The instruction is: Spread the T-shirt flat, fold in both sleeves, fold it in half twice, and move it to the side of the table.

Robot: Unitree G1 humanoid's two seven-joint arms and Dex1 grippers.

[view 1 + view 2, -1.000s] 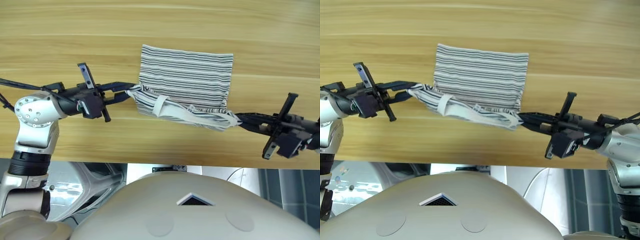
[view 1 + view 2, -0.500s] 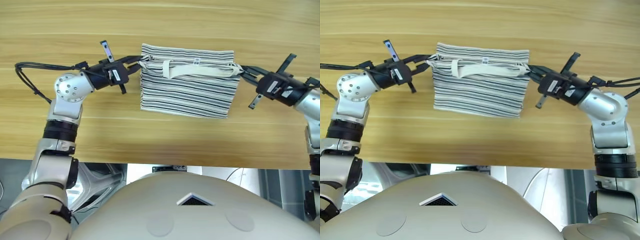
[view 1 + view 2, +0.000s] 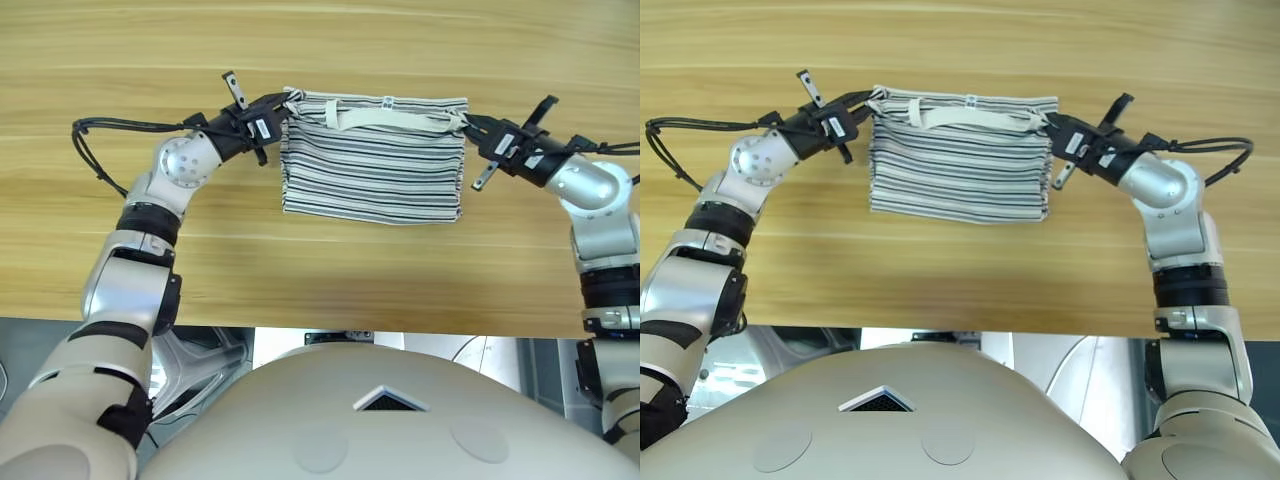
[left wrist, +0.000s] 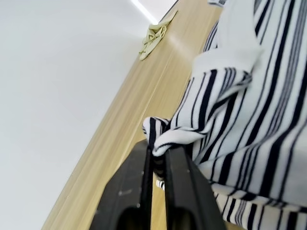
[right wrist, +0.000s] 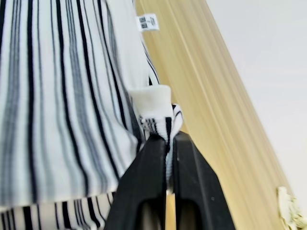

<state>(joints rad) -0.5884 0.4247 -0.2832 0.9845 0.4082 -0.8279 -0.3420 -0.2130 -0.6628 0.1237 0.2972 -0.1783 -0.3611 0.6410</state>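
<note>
Left eye view: a wooden table [image 3: 320, 260] is bearing the folded striped T-shirt [image 3: 372, 165] at its middle, as the left gripper [image 3: 284, 100] and right gripper [image 3: 467, 121] are each pinching a far corner; what may be a crumpled scrap [image 4: 153, 36] is lying well beyond.

Head stereo looking down, wrists near T-shirt [image 3: 370, 165]

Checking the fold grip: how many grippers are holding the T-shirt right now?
2. The left gripper pinches the far left corner of the T-shirt; the right gripper pinches its far right corner.
</note>
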